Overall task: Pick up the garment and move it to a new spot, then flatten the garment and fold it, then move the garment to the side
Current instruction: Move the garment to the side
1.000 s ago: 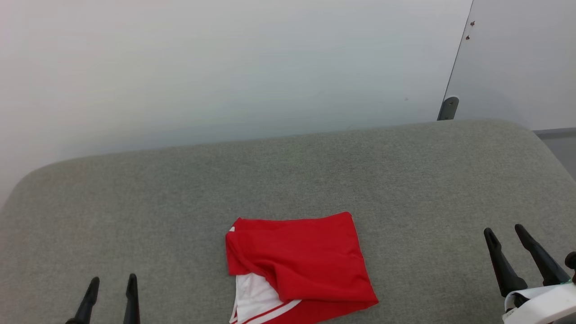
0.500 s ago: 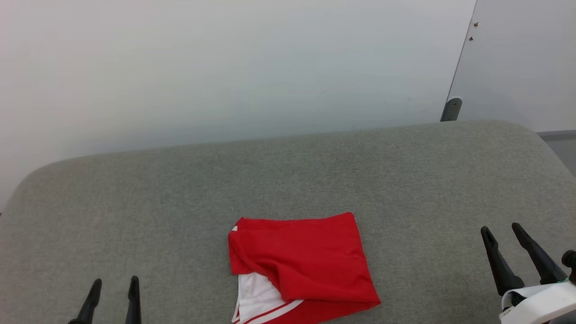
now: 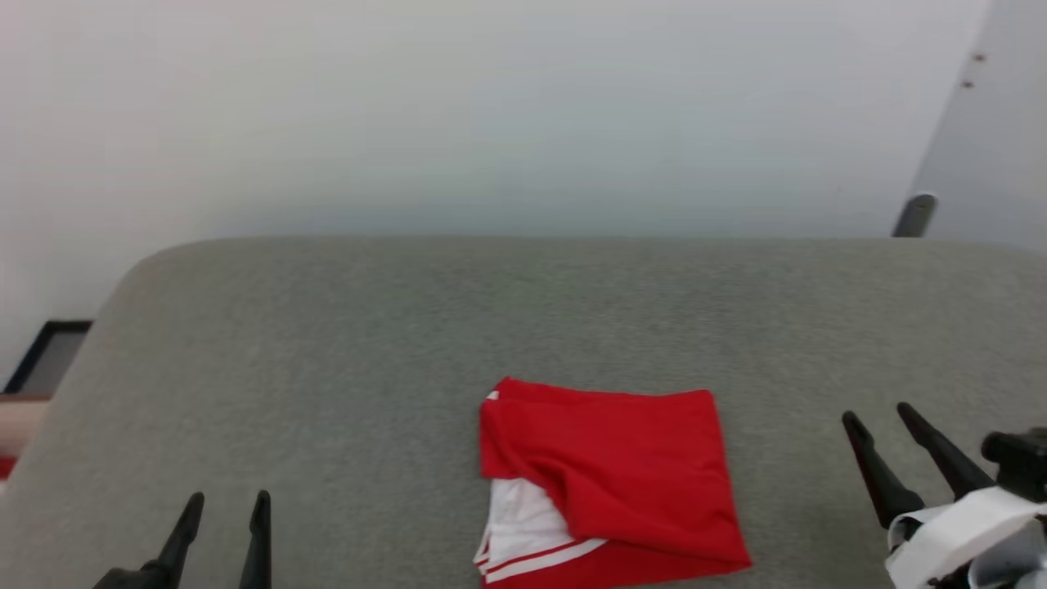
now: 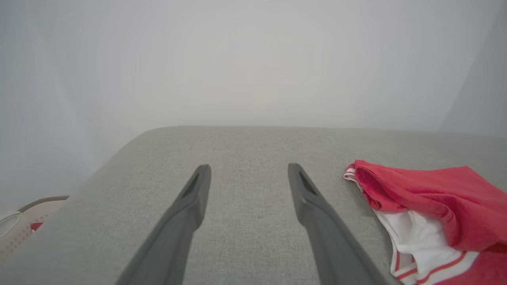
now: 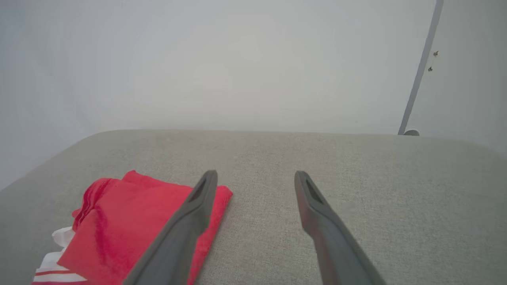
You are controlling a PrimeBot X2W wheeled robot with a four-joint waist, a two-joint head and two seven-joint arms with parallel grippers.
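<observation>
The garment [image 3: 609, 478] lies folded on the grey cushioned surface [image 3: 523, 327], bright red with a white panel and striped trim at its near left. It also shows at the right of the left wrist view [image 4: 431, 213] and at the lower left of the right wrist view [image 5: 130, 229]. My left gripper [image 3: 226, 501] hovers open well to the garment's left, nothing between its fingers [image 4: 247, 168]. My right gripper [image 3: 879, 413] stands open to the garment's right, apart from it; in its wrist view [image 5: 255, 174] its left finger passes in front of the cloth's corner.
A pale wall rises behind the grey surface. At the far left, off the surface's edge, sit a dark-framed object [image 3: 45, 356] and a beige perforated basket [image 4: 23, 221]. A door edge with a grey stopper [image 3: 914, 214] stands at the back right.
The head camera has turned left, so the whole scene sits further right in the picture. Of the two open grippers, the right one is now nearer the garment and the left one further from it.
</observation>
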